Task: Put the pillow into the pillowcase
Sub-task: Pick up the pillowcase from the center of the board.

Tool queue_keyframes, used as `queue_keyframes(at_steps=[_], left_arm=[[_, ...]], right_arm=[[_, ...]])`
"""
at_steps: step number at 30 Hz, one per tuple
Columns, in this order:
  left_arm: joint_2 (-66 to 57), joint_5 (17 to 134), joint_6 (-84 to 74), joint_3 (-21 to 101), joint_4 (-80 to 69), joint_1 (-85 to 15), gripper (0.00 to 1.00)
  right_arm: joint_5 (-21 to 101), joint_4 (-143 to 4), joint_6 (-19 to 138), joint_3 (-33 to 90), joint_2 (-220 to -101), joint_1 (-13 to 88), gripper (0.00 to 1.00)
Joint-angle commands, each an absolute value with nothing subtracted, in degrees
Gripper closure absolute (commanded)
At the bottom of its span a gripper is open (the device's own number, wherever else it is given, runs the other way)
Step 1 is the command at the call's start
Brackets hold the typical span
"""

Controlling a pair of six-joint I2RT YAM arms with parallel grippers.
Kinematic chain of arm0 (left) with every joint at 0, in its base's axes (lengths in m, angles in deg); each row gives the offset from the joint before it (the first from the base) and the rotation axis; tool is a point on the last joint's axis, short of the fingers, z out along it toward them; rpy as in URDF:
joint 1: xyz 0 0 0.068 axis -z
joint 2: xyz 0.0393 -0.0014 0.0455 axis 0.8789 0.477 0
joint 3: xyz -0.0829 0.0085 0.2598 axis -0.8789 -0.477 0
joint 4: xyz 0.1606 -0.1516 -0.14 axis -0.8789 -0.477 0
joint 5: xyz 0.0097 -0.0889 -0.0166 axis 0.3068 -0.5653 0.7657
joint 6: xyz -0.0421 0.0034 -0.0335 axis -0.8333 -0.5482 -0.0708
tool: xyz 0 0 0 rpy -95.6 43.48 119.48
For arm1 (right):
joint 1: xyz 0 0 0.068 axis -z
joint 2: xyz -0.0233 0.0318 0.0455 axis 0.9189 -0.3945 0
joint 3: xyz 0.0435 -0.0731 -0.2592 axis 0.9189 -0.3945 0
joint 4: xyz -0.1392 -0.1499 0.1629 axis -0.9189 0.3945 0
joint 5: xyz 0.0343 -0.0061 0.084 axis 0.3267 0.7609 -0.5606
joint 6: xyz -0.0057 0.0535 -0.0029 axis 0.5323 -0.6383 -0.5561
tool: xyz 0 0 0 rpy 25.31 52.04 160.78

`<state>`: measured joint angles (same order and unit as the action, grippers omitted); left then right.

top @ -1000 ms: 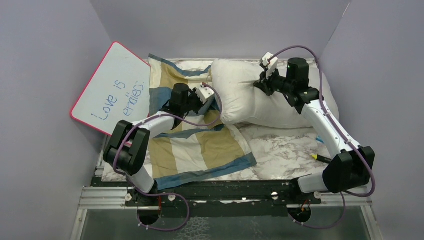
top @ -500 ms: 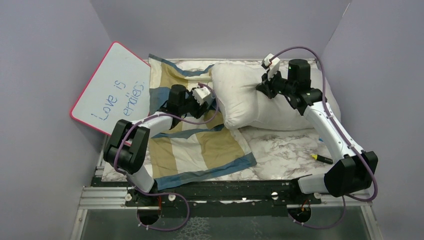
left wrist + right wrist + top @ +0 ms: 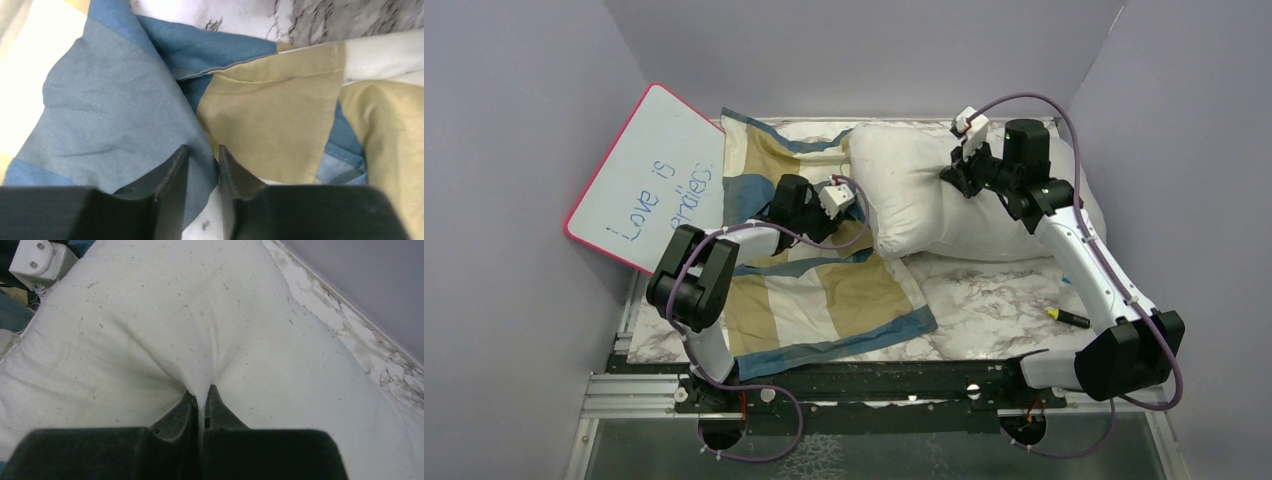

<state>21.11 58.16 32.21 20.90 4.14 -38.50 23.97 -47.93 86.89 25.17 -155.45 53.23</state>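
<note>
The white pillow [image 3: 914,200] lies at the back right of the marble table, plump and creased. My right gripper [image 3: 945,173] is shut on a pinched ridge of the pillow [image 3: 150,340] at its top middle; the fabric runs up between the closed fingertips of that gripper [image 3: 201,388]. The checked pillowcase [image 3: 824,290] lies flat to the left, its right edge beside the pillow's left end. My left gripper [image 3: 854,213] is low over that edge. The left gripper [image 3: 202,147] stands open, with a fold of the blue pillowcase [image 3: 100,100] in the gap between its fingers.
A pink-rimmed whiteboard [image 3: 649,170] leans against the left wall. A black and yellow marker [image 3: 1067,318] lies near the right arm's base. Purple walls close in the back and both sides. The left arm's white camera mount [image 3: 37,260] shows beyond the pillow.
My left gripper was shut a second ago and now stands open over the pillowcase edge; its arm has shifted right. The right gripper has drawn the pinched pillow slightly right and to the front.
</note>
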Motion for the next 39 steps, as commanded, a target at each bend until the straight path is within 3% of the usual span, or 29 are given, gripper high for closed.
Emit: queue_keyframes(at_steps=[1, 2, 3, 14, 23, 33, 39], left_arm=[[22.0, 60.0, 31.5, 22.7, 5.4, -38.3, 0.86], [21.8, 60.1, 31.1, 22.5, 6.2, -38.3, 0.97], [21.4, 60.2, 30.4, 22.3, 7.4, -38.3, 1.0], [24.9, 62.2, 12.7, 33.6, 18.7, -39.9, 1.0], [32.9, 61.2, 9.8, 43.8, 18.7, -41.8, 0.99], [35.2, 57.5, 6.8, 46.1, 18.8, -46.2, 0.99], [37.1, 55.8, 4.4, 48.5, 19.1, -47.0, 0.96]], right_arm=[[26.9, -51.0, 86.9, 26.4, -152.2, 53.5, 0.99], [27.4, -51.0, 86.9, 26.4, -152.3, 53.5, 0.99], [28.0, -51.0, 86.9, 26.4, -152.4, 53.5, 0.99], [29.9, -47.8, 81.8, 30.8, -154.4, 53.5, 0.99], [23.6, -47.7, 73.9, 27.4, -152.9, 52.5, 0.99], [18.2, -49.8, 83.0, 23.9, -150.6, 47.6, 0.99], [19.9, -57.1, 99.2, 18.7, -151.3, 45.5, 0.99]])
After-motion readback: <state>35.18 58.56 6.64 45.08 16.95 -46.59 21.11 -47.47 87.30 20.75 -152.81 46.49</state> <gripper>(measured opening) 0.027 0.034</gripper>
